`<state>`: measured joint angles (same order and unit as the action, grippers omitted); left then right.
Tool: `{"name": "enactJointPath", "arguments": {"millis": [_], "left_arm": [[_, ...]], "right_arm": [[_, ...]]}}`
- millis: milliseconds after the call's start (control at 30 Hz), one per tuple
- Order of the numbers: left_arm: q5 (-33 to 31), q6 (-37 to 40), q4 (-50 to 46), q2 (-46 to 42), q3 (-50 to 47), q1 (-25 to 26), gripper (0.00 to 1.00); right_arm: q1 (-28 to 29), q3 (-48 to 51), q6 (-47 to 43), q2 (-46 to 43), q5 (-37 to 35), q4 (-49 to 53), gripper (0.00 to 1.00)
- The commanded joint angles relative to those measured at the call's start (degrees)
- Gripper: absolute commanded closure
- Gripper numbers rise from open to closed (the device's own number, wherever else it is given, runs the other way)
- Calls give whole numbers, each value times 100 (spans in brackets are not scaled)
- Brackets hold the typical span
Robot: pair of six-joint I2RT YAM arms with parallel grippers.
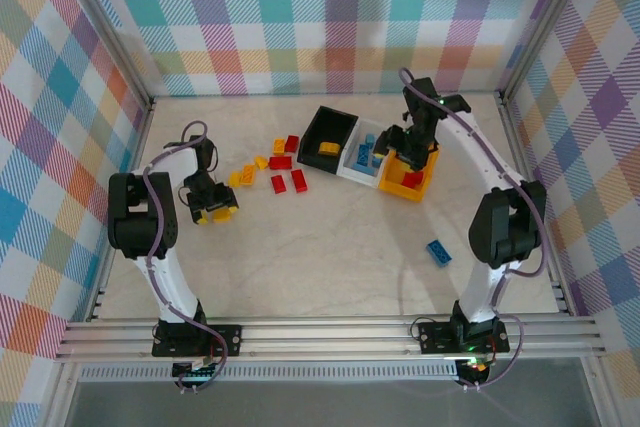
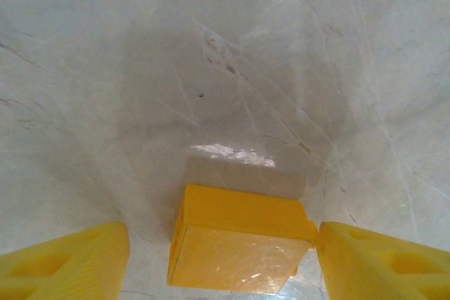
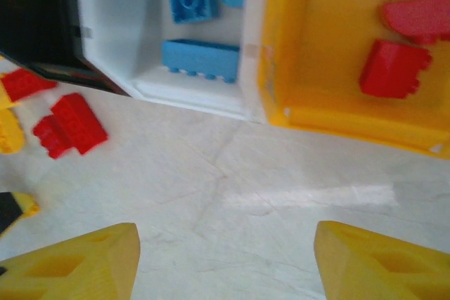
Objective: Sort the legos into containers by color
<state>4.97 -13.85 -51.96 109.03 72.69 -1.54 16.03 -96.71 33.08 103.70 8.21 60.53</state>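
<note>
My left gripper is low over the table at the left, open around a yellow brick. Its right finger touches the brick's side, and a gap separates its left finger from it. My right gripper is open and empty, hovering by the orange bin, which holds red bricks. The white bin holds blue bricks. The black bin holds a yellow brick. Loose red bricks and yellow bricks lie mid-table.
One blue brick lies alone on the table near the right arm. The three bins stand side by side at the back centre. Checked walls close in the table on three sides.
</note>
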Motion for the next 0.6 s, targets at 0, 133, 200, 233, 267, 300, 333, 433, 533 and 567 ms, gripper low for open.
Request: {"name": "enactJointPath", "arguments": {"millis": [0,133,200,233,267,300,333,433,533,567], "left_arm": [[53,66,-103,-56,-176,81,30],[32,84,-19,-102,-372,110,34],[39,116,10,-54,-395,110,40],[44,119,19,-34,-396,110,42],[48,123,21,-16,-376,112,43],[60,127,24,-15,-357,110,47],[78,124,28,-14,-331,110,49],[180,119,-40,-35,-223,119,54],[315,94,-122,-191,-129,152,56],[366,80,-165,-272,-80,169,56]], "right_arm": [[-145,397,-170,-352,-469,569,30],[-564,1199,-122,-877,-763,830,25],[-819,1611,-34,-1125,-787,952,18],[-917,1795,24,-1220,-755,983,11],[-1028,2030,104,-1360,-651,992,0],[-1119,2278,199,-1493,-527,964,0],[-1180,2487,297,-1615,-411,914,0],[-1271,3208,645,-1951,-128,728,0],[-1278,3824,1045,-2180,148,449,0],[-1288,4004,1178,-2248,135,380,0]]}}
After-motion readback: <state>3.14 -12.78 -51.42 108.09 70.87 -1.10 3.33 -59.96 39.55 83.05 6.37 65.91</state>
